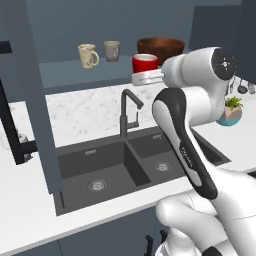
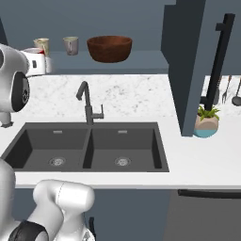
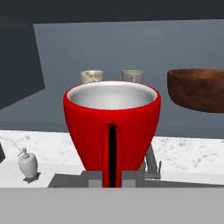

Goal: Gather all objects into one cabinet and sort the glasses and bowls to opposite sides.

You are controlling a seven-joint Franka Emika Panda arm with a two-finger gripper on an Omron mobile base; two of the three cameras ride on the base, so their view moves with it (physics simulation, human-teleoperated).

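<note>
My gripper [image 3: 112, 178] is shut on the handle of the glossy red mug [image 3: 112, 124], which stays upright with its white inside showing. In the left base view the gripper [image 1: 138, 78] holds the red mug [image 1: 145, 63] at the front edge of the open cabinet's shelf [image 1: 75, 74]. On that shelf stand the cream mug [image 1: 88, 55] and the grey-beige mug [image 1: 111, 50] to the left, and the dark brown bowl [image 1: 161, 48] to the right, behind the red mug. The right base view shows the cream mug [image 2: 41, 44], the grey-beige mug [image 2: 71, 45] and the bowl [image 2: 109, 48] in a row.
Below the shelf lie a dark double sink [image 1: 112, 167] and a black faucet [image 1: 127, 111] in a white marble counter [image 2: 188, 160]. Open cabinet doors [image 1: 30, 85] [image 2: 188, 61] flank the shelf. A teal plant pot [image 2: 206, 124] and a white soap bottle [image 3: 28, 165] stand on the counter.
</note>
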